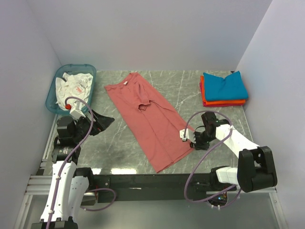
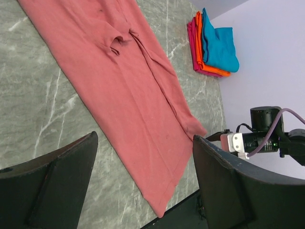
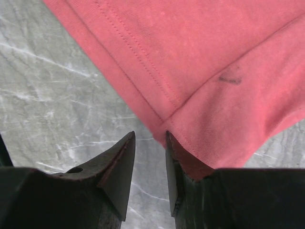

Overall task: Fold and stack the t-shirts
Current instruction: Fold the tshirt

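We are finding no writing that we can read. A small white neck label (image 1: pixel 126 84) is showing on the dusty-red t-shirt (image 1: pixel 152 119), at eleven o'clock on the bench (image 1: pixel 119 143), too small to make out. At ten o'clock, red print on the white cloth (image 1: pixel 71 88) in the basket (image 1: pixel 51 98) is blurring. A dark mark (image 3: pixel 231 79) on the red cloth is forming no letters.

Table (image 1: pixel 190 90): grey stone-pattern top with pale veining, seen in the top view, left wrist view (image 2: pixel 43 109) and right wrist view (image 3: pixel 57 95).

Far left corner of table: translucent teal plastic basket (image 1: pixel 52 90), rectangular with rounded corners. It holds crumpled white cloth with small red print (image 1: pixel 71 86); garment type not discernible.

Near edge: black rail (image 1: pixel 152 180) runs along it.

Surround: plain pale walls (image 1: pixel 152 33) at the far edge and both sides.
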Robot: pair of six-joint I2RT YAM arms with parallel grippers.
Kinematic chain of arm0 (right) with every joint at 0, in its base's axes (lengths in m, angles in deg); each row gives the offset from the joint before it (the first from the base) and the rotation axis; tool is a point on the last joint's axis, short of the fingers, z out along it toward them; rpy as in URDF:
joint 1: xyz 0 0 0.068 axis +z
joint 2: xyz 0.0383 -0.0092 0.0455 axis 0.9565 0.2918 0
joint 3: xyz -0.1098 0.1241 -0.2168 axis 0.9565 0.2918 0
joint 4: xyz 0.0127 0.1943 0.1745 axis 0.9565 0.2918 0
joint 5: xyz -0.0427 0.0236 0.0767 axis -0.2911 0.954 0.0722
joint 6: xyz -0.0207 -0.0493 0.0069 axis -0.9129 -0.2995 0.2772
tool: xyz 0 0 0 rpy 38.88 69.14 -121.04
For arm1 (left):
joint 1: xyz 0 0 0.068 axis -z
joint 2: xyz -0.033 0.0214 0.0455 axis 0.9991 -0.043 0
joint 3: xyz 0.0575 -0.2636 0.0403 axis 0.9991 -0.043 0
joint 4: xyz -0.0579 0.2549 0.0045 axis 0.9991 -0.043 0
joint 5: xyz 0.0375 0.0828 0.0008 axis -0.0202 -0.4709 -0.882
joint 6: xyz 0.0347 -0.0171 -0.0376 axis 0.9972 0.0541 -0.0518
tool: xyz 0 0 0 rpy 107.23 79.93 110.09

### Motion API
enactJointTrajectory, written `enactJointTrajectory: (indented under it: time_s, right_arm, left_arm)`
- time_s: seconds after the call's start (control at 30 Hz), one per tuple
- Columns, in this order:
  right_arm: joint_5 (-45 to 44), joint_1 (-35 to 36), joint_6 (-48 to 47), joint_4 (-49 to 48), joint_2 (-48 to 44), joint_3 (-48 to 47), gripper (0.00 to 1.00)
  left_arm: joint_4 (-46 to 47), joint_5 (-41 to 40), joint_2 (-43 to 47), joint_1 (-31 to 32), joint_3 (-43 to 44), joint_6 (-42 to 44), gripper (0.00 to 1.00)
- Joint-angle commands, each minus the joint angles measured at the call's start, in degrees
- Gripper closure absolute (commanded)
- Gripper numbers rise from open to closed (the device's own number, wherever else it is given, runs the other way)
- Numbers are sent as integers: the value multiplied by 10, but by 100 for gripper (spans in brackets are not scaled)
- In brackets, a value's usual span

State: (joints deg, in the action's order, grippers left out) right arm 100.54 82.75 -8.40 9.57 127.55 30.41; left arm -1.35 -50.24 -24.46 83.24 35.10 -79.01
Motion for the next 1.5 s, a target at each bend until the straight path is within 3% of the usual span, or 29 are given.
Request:
enactJointTrajectory:
  time_s: [0.0, 0.3, 0.73, 1.47]
  right_arm:
    - [10, -3, 7, -22, 7, -22, 62]
    - [1, -3, 23, -50, 17, -15, 69]
    - [26, -3, 37, -14, -22, -20, 100]
    - [70, 38, 67, 17, -55, -17, 100]
  left_arm:
    - [28, 17, 0, 1, -5, 4, 14]
    - [25, 18, 1, 1, -4, 4, 14]
    - [28, 21, 0, 1, -5, 4, 14]
    - [38, 46, -8, 1, -6, 5, 14]
